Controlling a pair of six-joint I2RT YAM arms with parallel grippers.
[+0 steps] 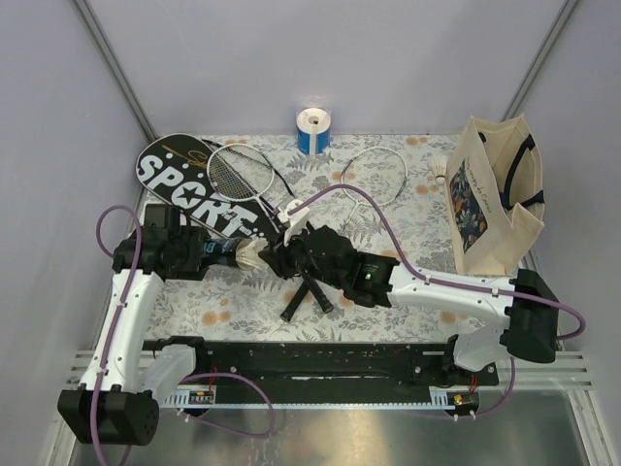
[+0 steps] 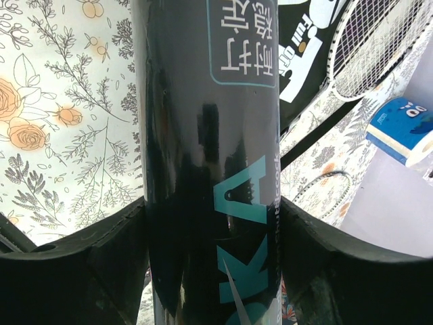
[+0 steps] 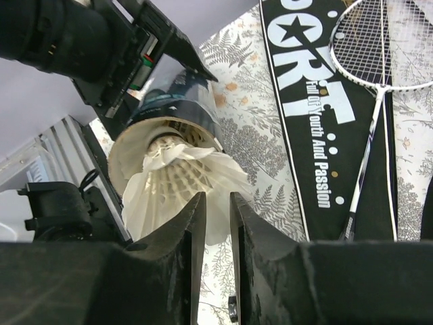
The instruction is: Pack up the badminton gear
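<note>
My left gripper (image 1: 209,250) is shut on the black cylindrical tube (image 2: 210,169), held level over the table with its open mouth facing right. A white feather shuttlecock (image 3: 183,179) sits partly inside that mouth. My right gripper (image 3: 216,203) is closing on the shuttlecock's feather skirt; in the top view the right gripper (image 1: 279,258) meets the tube end. The black "SPORT" racket cover (image 1: 194,180) lies at the back left with one white-framed racket (image 1: 236,173) on it. A second racket (image 1: 374,175) lies at the back middle. Another shuttlecock (image 1: 439,171) lies by the bag.
A cream tote bag (image 1: 495,194) stands at the back right. A blue-and-white roll (image 1: 312,131) stands at the far edge. Two black racket handles (image 1: 306,296) cross on the table under my right arm. The black base rail (image 1: 320,364) runs along the near edge.
</note>
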